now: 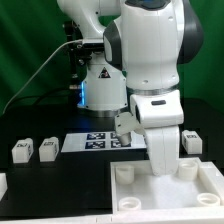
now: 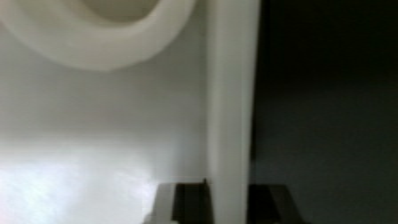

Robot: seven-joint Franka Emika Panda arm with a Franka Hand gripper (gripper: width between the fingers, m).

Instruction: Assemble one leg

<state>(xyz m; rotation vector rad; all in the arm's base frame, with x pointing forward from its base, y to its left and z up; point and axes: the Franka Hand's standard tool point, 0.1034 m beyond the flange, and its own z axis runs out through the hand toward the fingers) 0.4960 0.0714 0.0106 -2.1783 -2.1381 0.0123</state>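
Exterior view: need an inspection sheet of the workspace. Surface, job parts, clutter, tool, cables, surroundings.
Surface: black table; the marker board lies flat on it.
Job's things: three loose legs lie on the table: outer leg and inner leg side by side at the exterior view's left, lone leg at its right. The white square part with corner posts lies in front.
Clutter: a white piece cut off by the frame edge, unidentified.
Grippers: the tool is low over the white square part; its fingers are nearly closed.
Cables: a black cable runs behind the table.
Surroundings: green wall; blue light at the arm base.
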